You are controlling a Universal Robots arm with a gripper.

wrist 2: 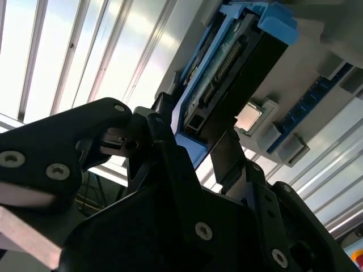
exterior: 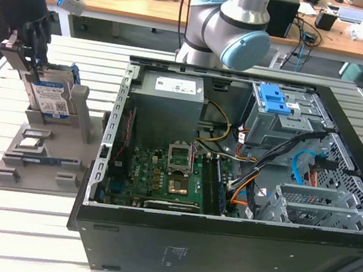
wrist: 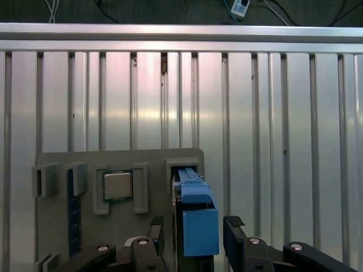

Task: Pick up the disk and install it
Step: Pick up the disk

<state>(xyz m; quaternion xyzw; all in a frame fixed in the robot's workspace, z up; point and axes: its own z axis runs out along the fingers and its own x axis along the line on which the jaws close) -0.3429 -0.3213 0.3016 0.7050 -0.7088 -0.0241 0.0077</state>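
Surface: ribbed aluminium table (exterior: 19, 235), with an open computer case (exterior: 219, 249) on it.
Disk: the disk (exterior: 50, 98) stands on edge in the grey stand (exterior: 36, 156), at 9 o'clock of the case in the exterior view.
Gripper: the gripper (wrist: 195, 224) straddles the disk's upper end, jaws part-open, a slim gap on either side, nothing clamped.
Handling: probably dense, rigid and shock-sensitive. Pinch the flat faces squarely, beside the blue rails (wrist: 195, 192).

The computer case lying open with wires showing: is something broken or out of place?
Nothing stands out. The case lies on its side, open on top, with its cables inside it. The disk stands upright in the grey stand, with the gripper at its top.
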